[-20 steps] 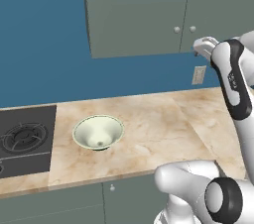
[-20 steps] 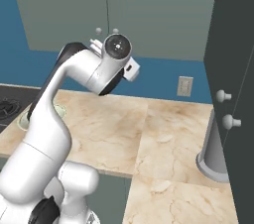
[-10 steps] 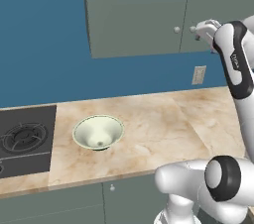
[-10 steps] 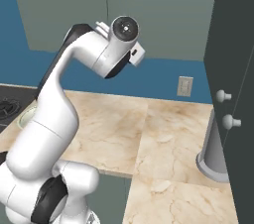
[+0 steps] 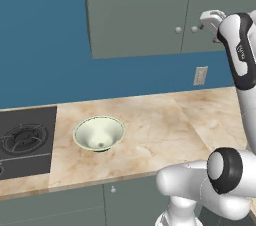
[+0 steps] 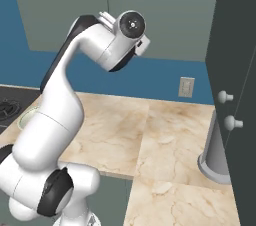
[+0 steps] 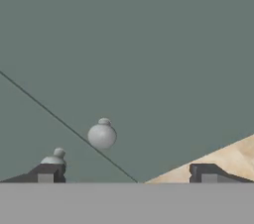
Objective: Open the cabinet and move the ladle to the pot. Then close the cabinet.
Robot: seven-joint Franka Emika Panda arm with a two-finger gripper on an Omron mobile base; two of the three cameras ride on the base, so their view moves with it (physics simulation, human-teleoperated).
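Rising since a second ago, the wide-open two-finger gripper (image 7: pixel 126 173) now faces the closed grey-green wall cabinet's (image 5: pixel 140 10) round pale knob (image 7: pixel 102 135), readying a pull.

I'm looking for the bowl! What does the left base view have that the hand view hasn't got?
Left base view: the round pale green bowl, the black stove burner and the white wall outlet.
Hand view: a close look at the open gripper, its two dark fingertips wide apart.
Both: the closed grey-green wall cabinet, its small round pale knobs and the beige marble counter.
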